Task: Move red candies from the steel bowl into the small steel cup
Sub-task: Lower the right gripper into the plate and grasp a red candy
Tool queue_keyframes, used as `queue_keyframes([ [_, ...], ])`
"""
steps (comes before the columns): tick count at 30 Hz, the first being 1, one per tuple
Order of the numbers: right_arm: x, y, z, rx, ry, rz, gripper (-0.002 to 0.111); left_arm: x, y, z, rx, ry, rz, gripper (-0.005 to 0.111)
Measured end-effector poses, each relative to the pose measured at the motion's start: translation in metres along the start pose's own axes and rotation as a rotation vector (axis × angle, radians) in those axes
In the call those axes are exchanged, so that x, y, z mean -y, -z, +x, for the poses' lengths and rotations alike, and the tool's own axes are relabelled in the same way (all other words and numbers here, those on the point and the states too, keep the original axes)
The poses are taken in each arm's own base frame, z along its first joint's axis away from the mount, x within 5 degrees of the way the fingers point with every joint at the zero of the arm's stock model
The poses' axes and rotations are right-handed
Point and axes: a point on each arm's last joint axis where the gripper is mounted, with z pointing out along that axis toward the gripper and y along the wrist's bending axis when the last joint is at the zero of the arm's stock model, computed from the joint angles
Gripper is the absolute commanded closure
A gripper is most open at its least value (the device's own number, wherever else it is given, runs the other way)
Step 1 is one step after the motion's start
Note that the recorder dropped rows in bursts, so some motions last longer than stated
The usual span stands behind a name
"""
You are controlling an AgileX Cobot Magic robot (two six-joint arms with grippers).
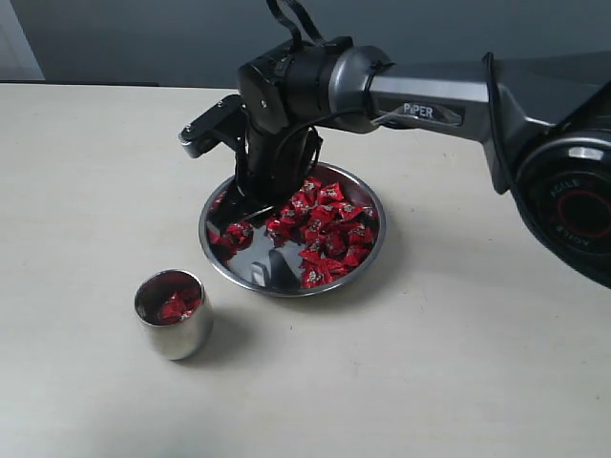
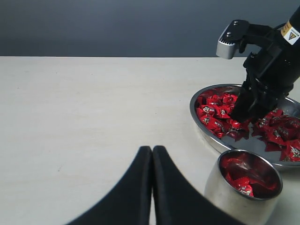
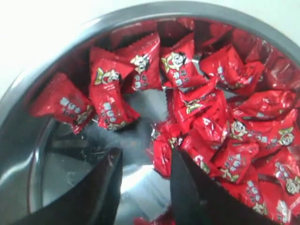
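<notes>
Inside the bowl [image 1: 383,239], near its ten o'clock, my right gripper [image 3: 145,161] hangs parted and empty. The candies [image 1: 329,224] heap from twelve to five: light, crinkly, slippery foil, best pinched across the plump middle. The cup [image 1: 174,334] sits at seven o'clock. My left gripper [image 2: 152,157] is clenched on nothing.

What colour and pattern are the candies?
Candies are shiny red with small white-and-yellow cartoon faces; clearest in right wrist view.

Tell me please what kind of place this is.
Probably a robot test bench: a pale table, a plain grey wall, and a robot arm reaching into a steel bowl of red candies near a small steel cup.
</notes>
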Motion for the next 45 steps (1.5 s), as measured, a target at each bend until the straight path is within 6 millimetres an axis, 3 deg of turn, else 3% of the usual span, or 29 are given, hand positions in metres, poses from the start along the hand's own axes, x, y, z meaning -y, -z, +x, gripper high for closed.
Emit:
queue_keyframes([
  [16, 0.001, -0.03, 0.007, -0.05, 0.021, 0.018, 0.075, 0.0, 0.0, 0.0, 0.0, 0.0, 0.0, 0.106],
  [18, 0.001, -0.03, 0.007, -0.054, 0.023, 0.019, 0.08, 0.0, 0.0, 0.0, 0.0, 0.0, 0.0, 0.106],
  [24, 0.002, -0.029, 0.007, -0.053, 0.029, 0.027, 0.109, 0.0, 0.0, 0.0, 0.0, 0.0, 0.0, 0.106],
  [45, -0.002, -0.009, 0.004, -0.042, -0.021, -0.021, 0.109, 0.0, 0.0, 0.0, 0.0, 0.0, 0.0, 0.106],
])
